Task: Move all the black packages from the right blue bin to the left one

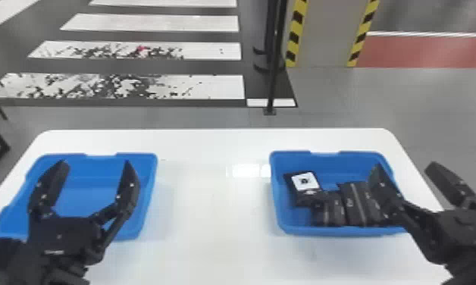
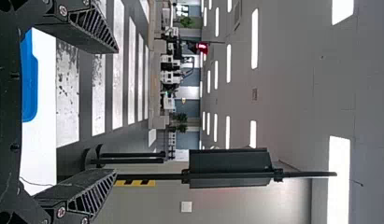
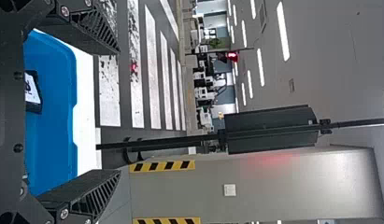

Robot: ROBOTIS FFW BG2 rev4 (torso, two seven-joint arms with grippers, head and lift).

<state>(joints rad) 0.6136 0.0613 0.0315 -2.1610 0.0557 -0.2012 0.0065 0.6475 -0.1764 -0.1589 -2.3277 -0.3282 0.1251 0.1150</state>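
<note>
Monitoring remotely, I am posing the L end effector point(image 1: 95, 163) over the L blue bin point(image 1: 151, 178), w/ both fingers standing wide apart. I am also posing the R end effector point(image 1: 404, 166) at the R blue bin point(image 1: 326, 163): it is spreading its fingers wide, one overlapping the bin's R side in head view, the other showing beyond the bin's R edge. All visible blk pkgs are lying in the R bin. One labelled pkg point(image 1: 292, 181) is lying nearest the bin's L wall, its wht label facing up; other dk. pkgs point(image 1: 356, 202) are sitting side by side toward the near wall, partly hiding behind the R end effector's finger. Both bins are resting on the wht desk point(image 1: 212, 204), well apart. Beyond the desk, a blk post point(image 1: 275, 75) is standing nr. a pillar w/ yel./blk striping point(image 1: 295, 34).
</note>
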